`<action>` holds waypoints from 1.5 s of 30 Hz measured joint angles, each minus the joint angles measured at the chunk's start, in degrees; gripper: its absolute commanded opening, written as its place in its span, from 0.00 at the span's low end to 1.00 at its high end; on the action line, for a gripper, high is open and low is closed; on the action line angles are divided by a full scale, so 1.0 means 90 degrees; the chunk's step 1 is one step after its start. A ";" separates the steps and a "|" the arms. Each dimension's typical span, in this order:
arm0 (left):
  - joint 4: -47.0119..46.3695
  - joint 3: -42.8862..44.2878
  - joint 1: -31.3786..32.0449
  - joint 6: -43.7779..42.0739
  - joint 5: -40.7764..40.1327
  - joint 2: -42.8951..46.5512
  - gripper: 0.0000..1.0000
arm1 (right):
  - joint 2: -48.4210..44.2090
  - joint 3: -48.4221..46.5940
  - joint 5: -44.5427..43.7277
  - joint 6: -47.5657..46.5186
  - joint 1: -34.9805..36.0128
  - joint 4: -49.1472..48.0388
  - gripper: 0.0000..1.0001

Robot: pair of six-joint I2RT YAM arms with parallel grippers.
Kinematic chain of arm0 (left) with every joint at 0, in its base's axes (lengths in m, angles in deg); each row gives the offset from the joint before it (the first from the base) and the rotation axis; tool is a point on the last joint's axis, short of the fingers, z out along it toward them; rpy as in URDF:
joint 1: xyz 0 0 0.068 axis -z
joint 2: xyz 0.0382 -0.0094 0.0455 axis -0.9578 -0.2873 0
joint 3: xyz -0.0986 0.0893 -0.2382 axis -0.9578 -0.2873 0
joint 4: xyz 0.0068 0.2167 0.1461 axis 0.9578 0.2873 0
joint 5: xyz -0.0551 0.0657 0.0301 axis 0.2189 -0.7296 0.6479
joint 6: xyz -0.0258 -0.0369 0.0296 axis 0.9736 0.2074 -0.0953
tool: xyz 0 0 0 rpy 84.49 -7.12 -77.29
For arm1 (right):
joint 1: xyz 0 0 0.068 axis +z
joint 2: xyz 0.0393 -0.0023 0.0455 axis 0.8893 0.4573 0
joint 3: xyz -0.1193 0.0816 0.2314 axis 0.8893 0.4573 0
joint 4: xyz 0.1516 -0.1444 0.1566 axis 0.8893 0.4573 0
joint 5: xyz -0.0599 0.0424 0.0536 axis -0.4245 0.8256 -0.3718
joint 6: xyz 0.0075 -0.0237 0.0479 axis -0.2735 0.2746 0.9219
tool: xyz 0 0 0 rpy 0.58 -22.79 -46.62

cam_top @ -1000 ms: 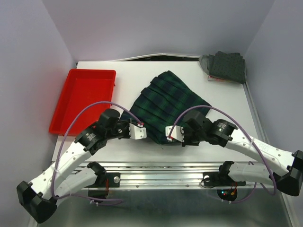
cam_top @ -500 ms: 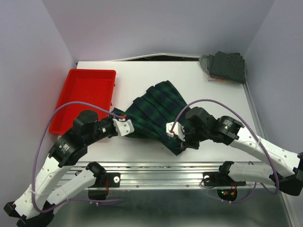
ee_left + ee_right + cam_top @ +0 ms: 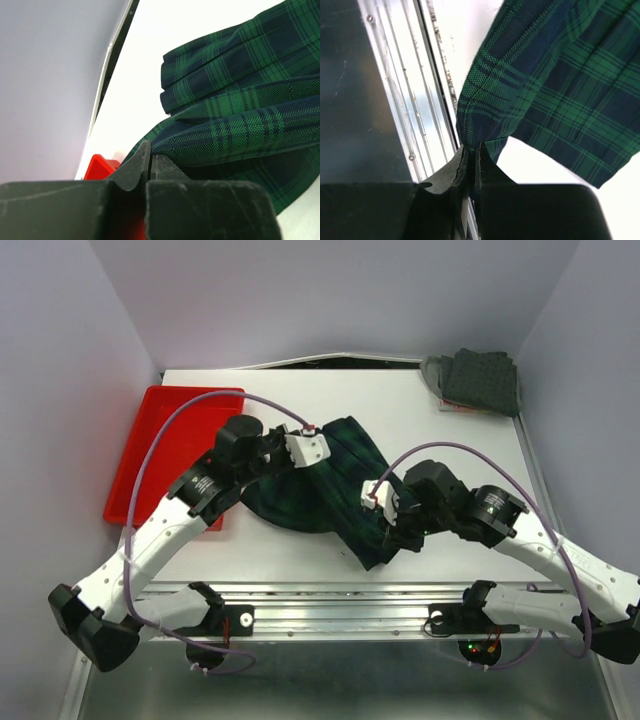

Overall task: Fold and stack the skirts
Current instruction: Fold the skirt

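Note:
The green-navy plaid pleated skirt [image 3: 335,495] lies bunched in the middle of the white table. My left gripper [image 3: 318,440] is shut on its left edge and holds that edge lifted over the skirt's far part; the pinched cloth shows in the left wrist view [image 3: 225,135]. My right gripper [image 3: 383,502] is shut on the skirt's right near corner, seen hanging from the jaws in the right wrist view [image 3: 490,115]. The charcoal dotted skirt [image 3: 480,380] lies folded at the back right corner, with a grey cloth edge [image 3: 432,370] showing under it.
A red plastic tray [image 3: 160,440] stands at the left of the table, partly under my left arm. A metal rail [image 3: 340,600] runs along the near edge. Grey walls close in on both sides and the back.
My left gripper has swung up and to the right, carrying the skirt's left edge over the rest. My right gripper has lifted slightly with its corner. The skirt has bunched narrower.

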 measured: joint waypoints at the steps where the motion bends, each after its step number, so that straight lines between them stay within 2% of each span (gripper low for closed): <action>1: -0.0163 0.0056 -0.0019 -0.0034 0.0017 -0.0231 0.00 | -0.0058 0.0029 0.0007 0.0032 -0.0097 -0.0002 0.01; 4: -0.0495 0.0250 -0.0109 -0.0053 0.0083 -0.0782 0.00 | -0.0138 0.0066 0.0143 0.0092 -0.0631 -0.0034 0.01; 6: -0.0714 0.0447 -0.0226 -0.0044 0.0163 -0.1175 0.00 | -0.0007 0.0061 0.0505 0.0044 -0.1387 -0.0063 0.01; 10: -0.1008 0.0685 -0.0418 -0.0039 0.0328 -0.1659 0.00 | 0.0947 -0.0143 0.1377 -0.0228 -0.2781 -0.0002 0.01; 14: -0.1144 0.0894 -0.0539 -0.0041 0.0515 -0.1989 0.00 | 0.1715 -0.0199 0.2025 -0.0585 -0.3631 0.0000 0.01; 17: -0.1200 0.1158 -0.0537 -0.0046 0.0663 -0.2290 0.00 | 0.1892 -0.0197 0.2472 -0.0891 -0.4116 0.0044 0.01; 22: -0.1367 0.1644 -0.0537 -0.0051 0.0877 -0.2934 0.00 | 0.1948 -0.0070 0.2914 -0.1326 -0.4575 0.0070 0.01; 30: -0.1613 0.2307 -0.0512 -0.0017 0.1183 -0.4262 0.00 | 0.2698 0.0362 0.3424 -0.2178 -0.5287 0.0024 0.01; 38: -0.1855 0.3439 -0.0425 0.0080 0.1515 -0.5962 0.00 | 0.4189 0.0296 0.3609 -0.2773 -0.5897 -0.0061 0.02; 43: -0.2021 0.3949 -0.0328 0.0087 0.1384 -0.6989 0.09 | 0.4986 0.0143 0.3546 -0.2827 -0.5904 -0.0007 0.08; 45: -0.2035 0.4080 -0.0328 0.0085 0.1263 -0.7293 0.17 | 0.5209 0.0078 0.3536 -0.2820 -0.5904 0.0007 0.09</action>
